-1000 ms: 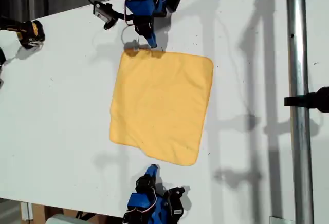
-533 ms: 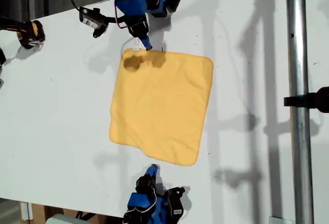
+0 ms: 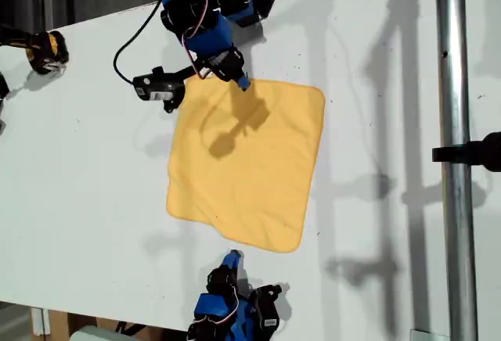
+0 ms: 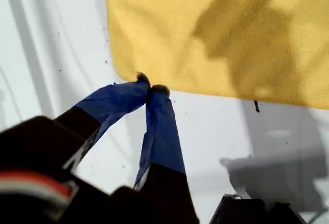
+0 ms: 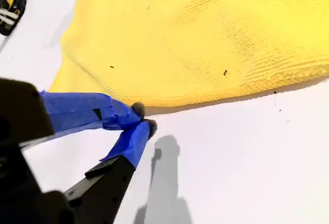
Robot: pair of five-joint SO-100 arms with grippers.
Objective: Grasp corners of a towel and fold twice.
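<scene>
The towel lies flat mid-table. One arm's gripper hangs over its far edge; another gripper sits at the near table edge.

Bright light, hard shadows, blurred wrist foregrounds

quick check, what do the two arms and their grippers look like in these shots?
Both are blue-bodied with black joints and thin red-and-white wires. My first gripper and my second gripper have black fingers wrapped in blue tape, dark at the tips. A black cable loops off the exterior view's upper arm.

my first gripper closed, my second gripper closed
</scene>
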